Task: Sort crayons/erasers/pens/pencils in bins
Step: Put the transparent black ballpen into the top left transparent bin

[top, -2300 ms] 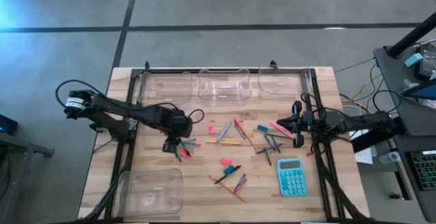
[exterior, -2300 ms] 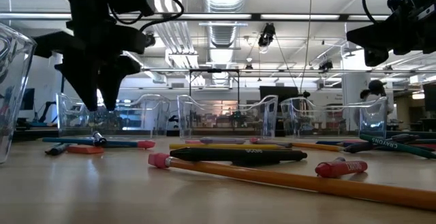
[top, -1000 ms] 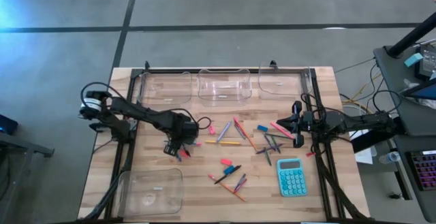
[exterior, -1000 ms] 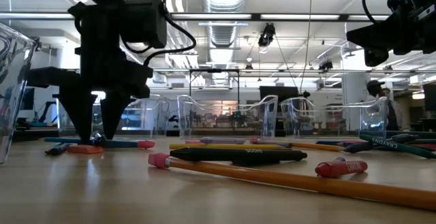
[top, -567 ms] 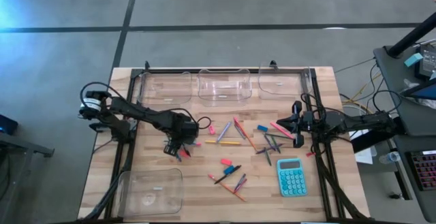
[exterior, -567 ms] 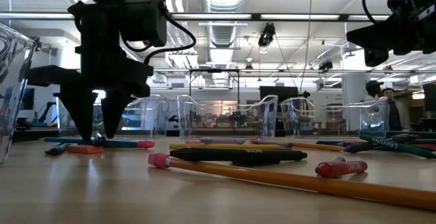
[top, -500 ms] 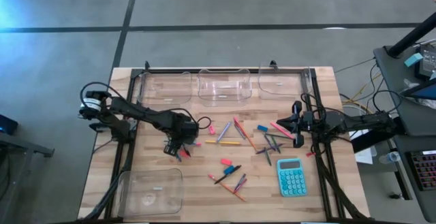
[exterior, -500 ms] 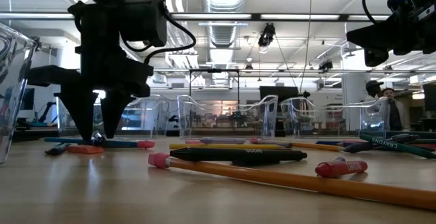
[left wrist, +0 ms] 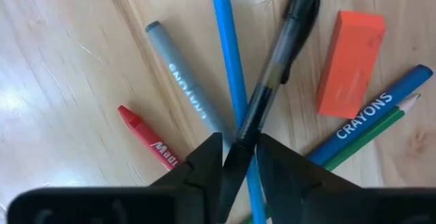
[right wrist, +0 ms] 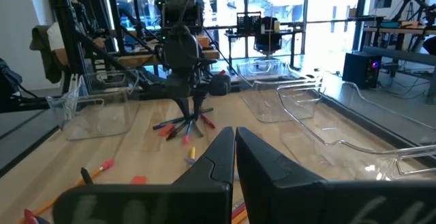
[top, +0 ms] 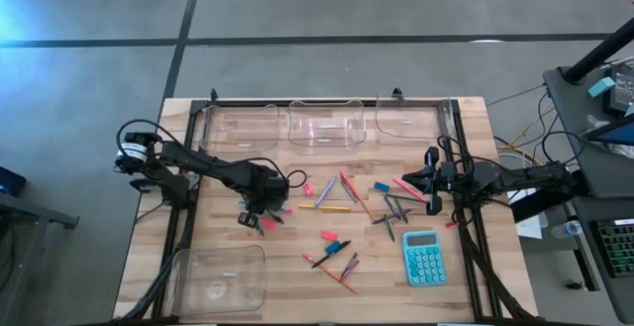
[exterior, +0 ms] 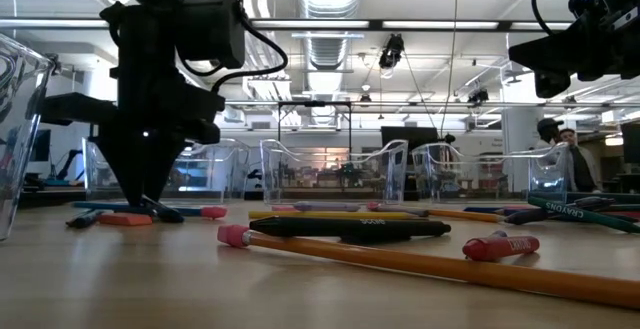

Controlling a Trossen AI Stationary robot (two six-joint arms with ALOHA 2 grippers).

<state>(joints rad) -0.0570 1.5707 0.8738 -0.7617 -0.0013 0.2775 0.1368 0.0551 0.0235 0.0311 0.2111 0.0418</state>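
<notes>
Pen (left wrist: 272, 81): left gripper (left wrist: 238, 159) is still closing around it, seen only in the wrist view; right gripper (right wrist: 234, 146) closed, empty.

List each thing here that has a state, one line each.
Left gripper: fingers still closing around the slim black pen, down at the table.
Slim black pen: lying across the long blue pencil, not lifted.
Right gripper: shut, empty, raised at the table's right edge.
Four clear plastic bins: upright; contents unclear.
</notes>
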